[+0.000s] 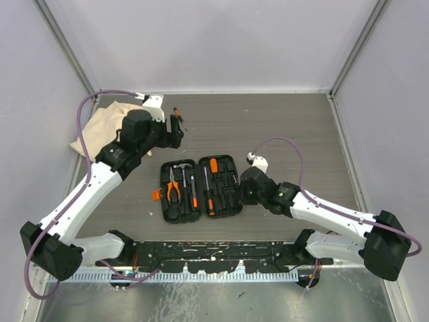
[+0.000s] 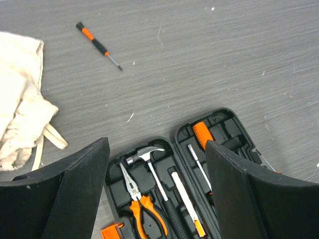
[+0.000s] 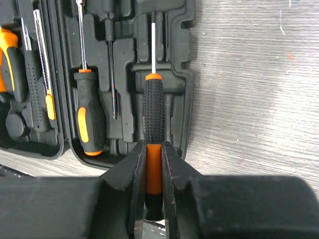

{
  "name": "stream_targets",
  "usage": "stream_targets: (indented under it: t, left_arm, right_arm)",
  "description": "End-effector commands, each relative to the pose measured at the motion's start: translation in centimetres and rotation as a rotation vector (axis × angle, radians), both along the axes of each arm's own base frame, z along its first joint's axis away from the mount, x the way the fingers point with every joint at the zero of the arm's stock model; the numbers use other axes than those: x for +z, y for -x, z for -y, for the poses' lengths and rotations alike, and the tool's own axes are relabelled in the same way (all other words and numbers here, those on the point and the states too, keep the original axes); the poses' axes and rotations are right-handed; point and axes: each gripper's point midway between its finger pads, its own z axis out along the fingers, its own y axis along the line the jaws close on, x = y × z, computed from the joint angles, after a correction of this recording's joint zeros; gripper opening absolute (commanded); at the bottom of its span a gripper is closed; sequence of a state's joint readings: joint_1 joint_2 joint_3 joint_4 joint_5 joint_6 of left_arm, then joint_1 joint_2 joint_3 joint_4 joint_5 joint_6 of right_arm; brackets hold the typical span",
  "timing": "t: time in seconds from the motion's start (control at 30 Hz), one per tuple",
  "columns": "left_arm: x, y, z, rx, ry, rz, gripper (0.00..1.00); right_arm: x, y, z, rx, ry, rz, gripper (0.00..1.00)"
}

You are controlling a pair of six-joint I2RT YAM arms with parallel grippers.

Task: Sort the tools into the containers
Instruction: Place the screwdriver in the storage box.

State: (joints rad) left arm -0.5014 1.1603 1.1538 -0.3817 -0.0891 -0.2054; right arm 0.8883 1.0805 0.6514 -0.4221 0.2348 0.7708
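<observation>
In the top view, one open black case (image 1: 199,201) lies in the middle of the table (image 1: 281,127), and most of the tools already sit in its moulded slots. One small screwdriver (image 1: 177,113) lies loose on the table beyond the case, near the left hand (image 1: 175,131). One cloth bag (image 1: 104,124) is at the far left corner. The right hand (image 1: 245,190) is at the right edge of the case.

In the left wrist view, the left hand is spread wide and holds nothing, and it hovers above the table beyond the far end of the case. Here I count one pliers (image 2: 142,206) and one hammer (image 2: 145,153), both in the left half.

In the right wrist view, the right hand pinches the orange end of a long screwdriver (image 3: 153,104), which lies along the rightmost slot. Beside it I count two more screwdrivers in their slots; the tools at the left border are cut off.

I judge the task nearly finished. What is left is to release the long screwdriver and to bring the small screwdriver to a container.
</observation>
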Motion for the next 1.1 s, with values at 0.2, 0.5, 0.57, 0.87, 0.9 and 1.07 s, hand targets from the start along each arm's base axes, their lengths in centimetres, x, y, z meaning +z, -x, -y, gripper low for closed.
stream_targets:
  t: [0.2, 0.5, 0.57, 0.87, 0.9, 1.07]
  left_arm:
    - [-2.4, -0.8, -1.0, 0.031, -0.007, -0.100, 0.79]
    - [-3.0, -0.8, -1.0, 0.025, -0.025, -0.111, 0.79]
    - [-3.2, -0.8, -1.0, 0.024, -0.029, -0.117, 0.79]
    - [-3.6, -0.8, -0.6, 0.006, -0.029, -0.141, 0.79]
    - [-3.7, -0.8, -0.6, 0.005, -0.031, -0.141, 0.79]
    - [-3.7, -0.8, -0.5, 0.003, -0.030, -0.146, 0.79]
  right_arm:
    - [0.6, -2.4, -2.1, -0.062, -0.089, 0.068, 0.01]
    - [-0.8, -2.8, -2.3, -0.062, -0.065, 0.046, 0.01]
    - [-1.2, -2.8, -2.0, -0.076, -0.063, 0.032, 0.01]
    - [-2.9, -2.7, -1.8, -0.082, -0.052, -0.019, 0.01]
    - [-3.1, -2.6, -1.8, -0.086, -0.050, -0.024, 0.01]
    - [-3.6, -2.2, -1.8, -0.075, -0.048, -0.056, 0.04]
